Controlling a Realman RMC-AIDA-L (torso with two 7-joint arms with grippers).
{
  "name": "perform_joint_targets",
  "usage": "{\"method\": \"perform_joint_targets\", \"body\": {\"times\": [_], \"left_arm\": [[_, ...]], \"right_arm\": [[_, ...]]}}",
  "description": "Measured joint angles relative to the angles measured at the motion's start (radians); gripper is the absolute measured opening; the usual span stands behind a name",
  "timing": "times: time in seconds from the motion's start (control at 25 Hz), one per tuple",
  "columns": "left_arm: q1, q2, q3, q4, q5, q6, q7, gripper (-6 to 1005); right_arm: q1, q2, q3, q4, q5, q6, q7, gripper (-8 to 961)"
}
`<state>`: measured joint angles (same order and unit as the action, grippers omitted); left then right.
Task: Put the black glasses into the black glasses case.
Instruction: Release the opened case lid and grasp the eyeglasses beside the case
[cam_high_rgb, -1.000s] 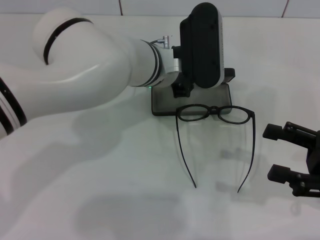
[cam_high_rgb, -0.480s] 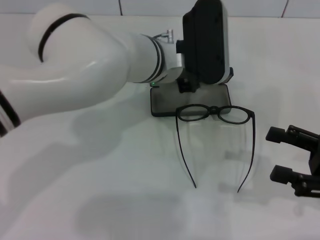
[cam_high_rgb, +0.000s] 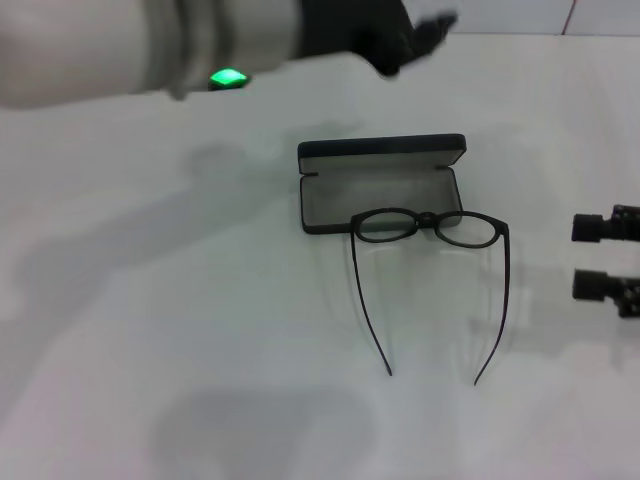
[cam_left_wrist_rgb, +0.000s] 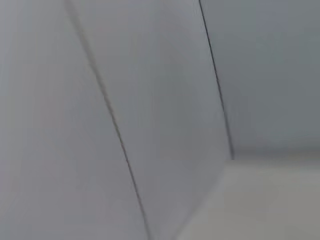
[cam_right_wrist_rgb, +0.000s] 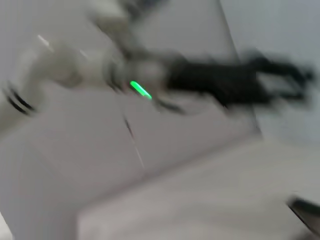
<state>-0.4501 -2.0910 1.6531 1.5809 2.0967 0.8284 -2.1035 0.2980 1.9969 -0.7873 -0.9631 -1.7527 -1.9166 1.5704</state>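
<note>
Right gripper (cam_high_rgb: 607, 257) at right edge, fingers apart, nothing held, well above the level of the black glasses (cam_high_rgb: 430, 270). Left gripper (cam_high_rgb: 400, 35) top centre, grip state unclear. Glasses lie unfolded on the surface (cam_high_rgb: 200, 350), front touching the open black glasses case (cam_high_rgb: 380, 185).

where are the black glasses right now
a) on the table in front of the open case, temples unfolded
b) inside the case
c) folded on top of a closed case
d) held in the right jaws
a: the black glasses lie on the table, temples spread out, just in front of the open black glasses case, with neither gripper touching them.
</note>
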Motion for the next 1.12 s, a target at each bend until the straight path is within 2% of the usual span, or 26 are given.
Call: {"method": "perform_joint_targets", "body": {"times": [0.08, 0.16, 0.24, 0.32, 0.48, 0.56, 0.6, 0.64, 0.76, 0.8, 0.96, 1.08, 1.12], "left_arm": [[0.052, 0.001, -0.114, -0.014, -0.254, 0.078, 0.085, 408], [0.086, 0.002, -0.230, -0.076, -0.475, 0.207, 0.171, 405], [0.105, 0.002, -0.307, -0.165, -0.613, 0.324, 0.263, 402], [0.118, 0.002, -0.362, -0.268, -0.682, 0.433, 0.350, 375], [0.109, 0.002, -0.459, -0.488, -0.698, 0.607, 0.477, 320], [0.105, 0.003, -0.505, -0.607, -0.708, 0.685, 0.567, 293], [0.105, 0.003, -0.521, -0.651, -0.710, 0.709, 0.607, 279], [0.105, 0.004, -0.535, -0.698, -0.711, 0.730, 0.645, 266], [0.106, 0.008, -0.555, -0.796, -0.706, 0.756, 0.727, 241], [0.107, 0.009, -0.558, -0.824, -0.705, 0.758, 0.749, 236], [0.122, 0.012, -0.574, -0.903, -0.703, 0.762, 0.817, 225], [0.123, 0.012, -0.586, -0.960, -0.697, 0.766, 0.867, 224], [0.123, 0.012, -0.587, -0.970, -0.697, 0.767, 0.878, 224]], "right_arm": [[0.035, 0.001, -0.006, -0.116, -0.090, 0.030, 0.127, 749], [0.102, -0.004, -0.013, -0.213, -0.201, 0.036, 0.260, 730], [0.163, -0.014, -0.032, -0.263, -0.282, 0.029, 0.345, 717], [0.255, -0.036, -0.079, -0.280, -0.379, 0.023, 0.435, 710], [0.420, -0.079, -0.153, -0.208, -0.521, 0.021, 0.533, 694], [0.487, -0.084, -0.155, -0.153, -0.565, 0.025, 0.540, 687], [0.487, -0.084, -0.155, -0.153, -0.565, 0.025, 0.540, 683], [0.560, -0.088, -0.157, -0.091, -0.622, 0.037, 0.540, 679], [0.656, -0.090, -0.160, 0.017, -0.698, 0.072, 0.531, 668], [0.656, -0.090, -0.160, 0.017, -0.698, 0.072, 0.531, 664], [0.752, -0.073, -0.204, 0.148, -0.758, 0.155, 0.511, 649], [0.778, -0.046, -0.282, 0.182, -0.763, 0.241, 0.507, 637], [0.782, -0.031, -0.311, 0.183, -0.763, 0.269, 0.507, 633]]}}
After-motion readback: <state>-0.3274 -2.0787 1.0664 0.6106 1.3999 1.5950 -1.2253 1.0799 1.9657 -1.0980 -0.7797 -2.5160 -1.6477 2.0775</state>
